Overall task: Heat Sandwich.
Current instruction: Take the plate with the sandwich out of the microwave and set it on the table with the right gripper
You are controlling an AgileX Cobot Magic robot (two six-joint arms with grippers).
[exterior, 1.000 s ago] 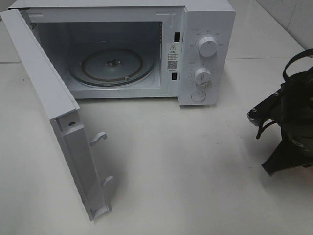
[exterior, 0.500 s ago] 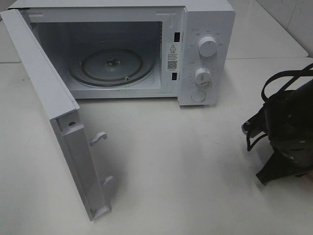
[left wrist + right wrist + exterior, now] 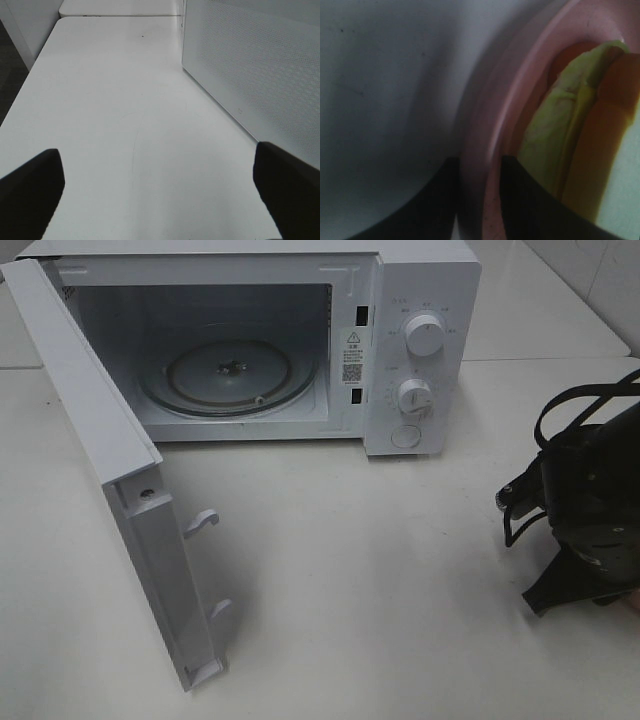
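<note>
Sandwich [image 3: 570,145] appears only in the right wrist view, blurred and cut off at the frame edge; pale yellow-green layer beside a golden-tan crust band, lying on a round pink plate [image 3: 485,150]; only a sliver of the plate shows in the high view, where the dark bulk of the right arm covers that spot at the right edge of the table [image 3: 400,590].

Right gripper [image 3: 477,200]: two dark fingers straddle the plate rim, one outside it, one inside next to the sandwich; rim sits between them, but focus is too soft to say whether they press on it; grip state cannot be told.

Left gripper [image 3: 160,192]: only the two dark finger ends in frame, standing wide apart, nothing between them; below them bare white tabletop, matte, with a faint curved scuff; alongside, a perforated white panel of the microwave [image 3: 260,340].

Microwave: white boxy casing; door [image 3: 120,490] swung fully open, two hooked latches on its inner edge; round glass turntable [image 3: 230,375] inside, glossy; two round knobs and one round button on the control panel, labels too small to read.
</note>
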